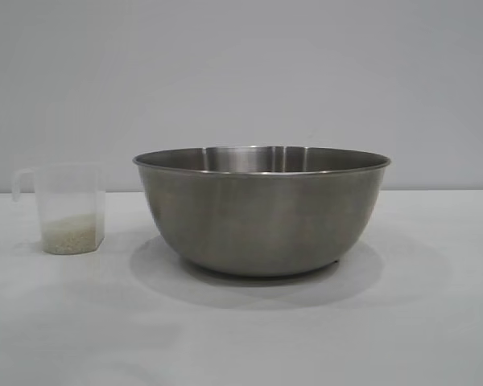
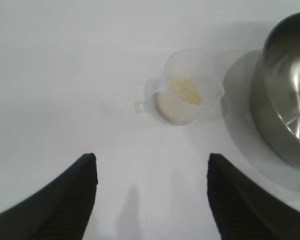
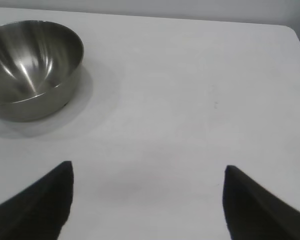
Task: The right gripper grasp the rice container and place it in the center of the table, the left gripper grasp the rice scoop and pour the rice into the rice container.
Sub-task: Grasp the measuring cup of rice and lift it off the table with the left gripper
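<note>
Left claw (image 2: 152, 200) open, rice scoop (image 2: 186, 90) ahead, apart; right claw (image 3: 147, 200) open, rice container (image 3: 32, 70) well apart

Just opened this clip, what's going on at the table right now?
Nothing is being held. The rice container sits mid-table, and the rice scoop stands upright beside it with the rice in its bottom, so no pour is evident. The left gripper hangs open, short of the scoop, with bare table between. The right gripper is open too, off to the side of the container.
</note>
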